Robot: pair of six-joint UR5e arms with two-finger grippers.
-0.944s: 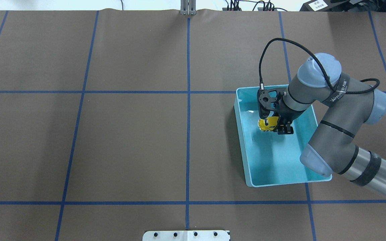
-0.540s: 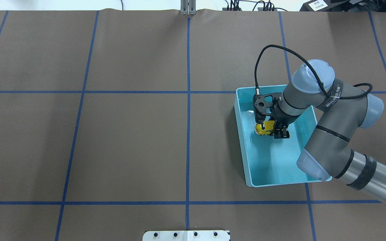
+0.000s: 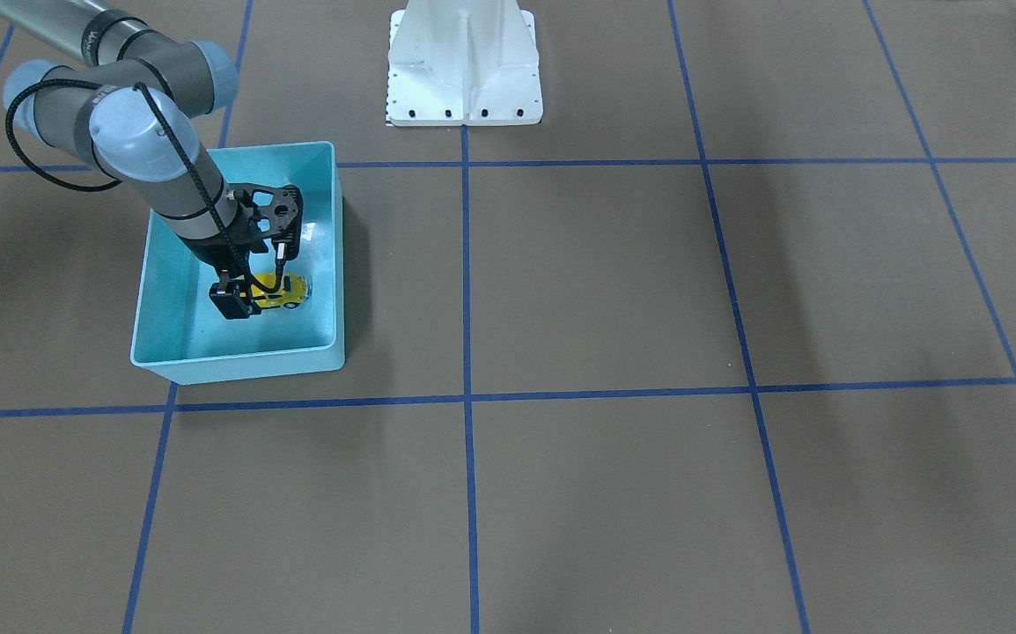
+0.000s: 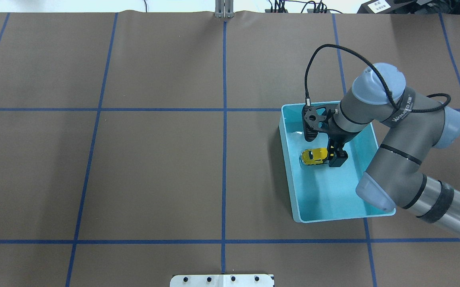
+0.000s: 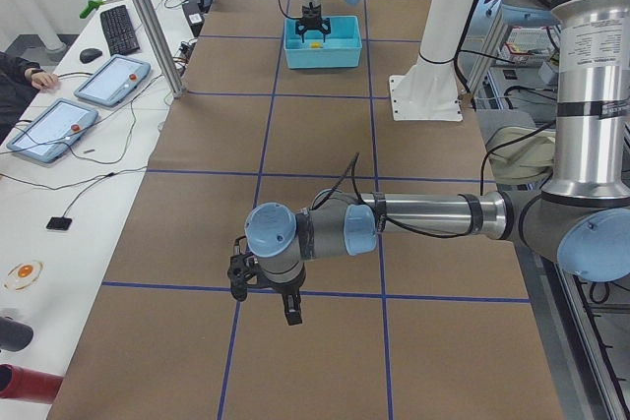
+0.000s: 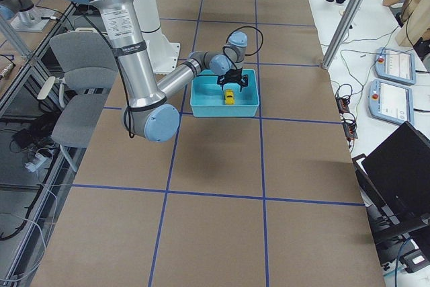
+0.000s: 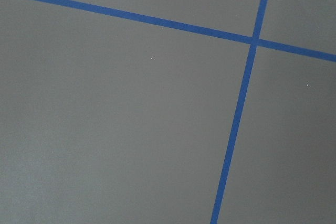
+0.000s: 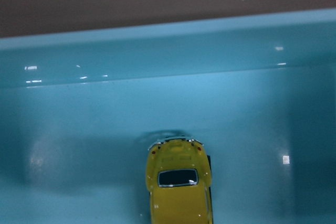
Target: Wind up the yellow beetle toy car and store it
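My right pincer (image 4: 335,158) looks released beside the car (image 4: 313,156) in the bin (image 4: 325,195). I should rise straight up, not touching it.

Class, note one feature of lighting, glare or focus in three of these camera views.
Right wrist view: white glare spots dot the light-blue bin's glossy wall, and the yellow beetle toy car looks slightly soft. Front-facing view: the bin casts a dark shadow on the table beside it. Left wrist view: even light, no glare.
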